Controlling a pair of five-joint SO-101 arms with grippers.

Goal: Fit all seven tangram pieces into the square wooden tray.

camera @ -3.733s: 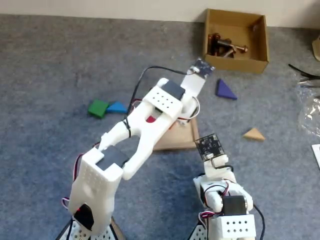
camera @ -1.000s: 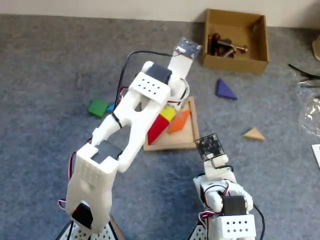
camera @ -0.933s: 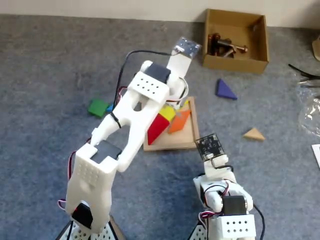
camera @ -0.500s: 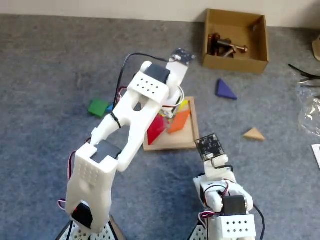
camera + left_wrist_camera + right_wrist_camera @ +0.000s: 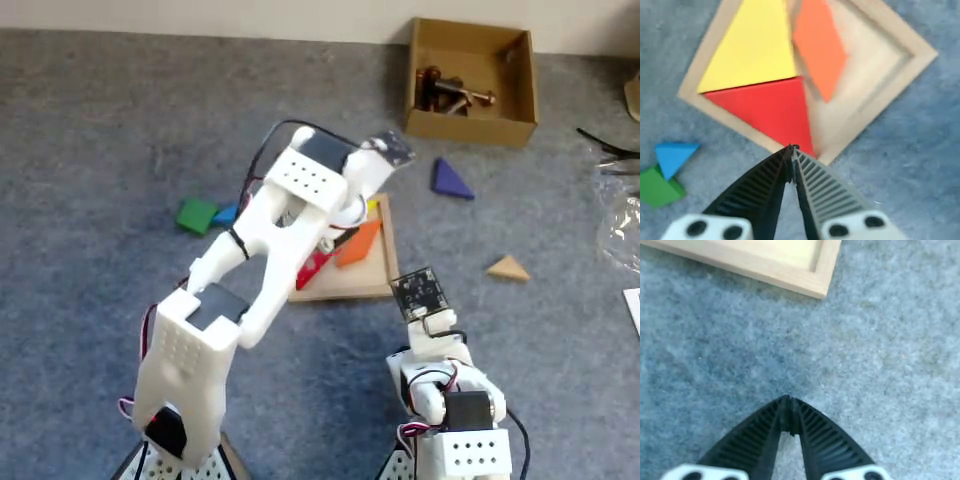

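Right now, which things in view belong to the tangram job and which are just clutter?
Job: wooden tray, yellow triangle, red triangle, orange parallelogram, blue triangle, green square, purple triangle, tan triangle.
Clutter: cardboard box, clear plastic.

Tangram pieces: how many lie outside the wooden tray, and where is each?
4. A green piece and a blue piece lie together left of the tray; a purple piece and a tan piece lie apart to its right. The left arm may hide more.
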